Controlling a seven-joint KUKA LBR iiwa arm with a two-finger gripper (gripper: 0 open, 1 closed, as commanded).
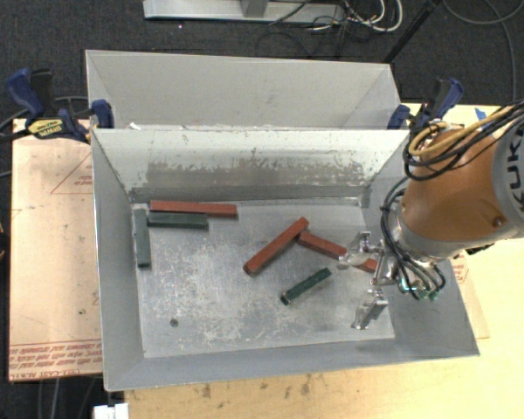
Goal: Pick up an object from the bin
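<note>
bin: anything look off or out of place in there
Nothing spilled or damaged. Only oddity: mid-bin, the long red-brown bar and short red-brown bar meet in a crooked V, the short one's right end by the open jaws.

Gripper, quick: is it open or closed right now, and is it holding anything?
Gripper: open, nothing between its fingers; one finger is at the end of a red bar.

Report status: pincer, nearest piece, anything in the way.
Status: pincer open, nothing between fingers, right side of bin. Nearest: short red-brown bar, its end at the pincer. Small dark green bar just left, apart.
</note>
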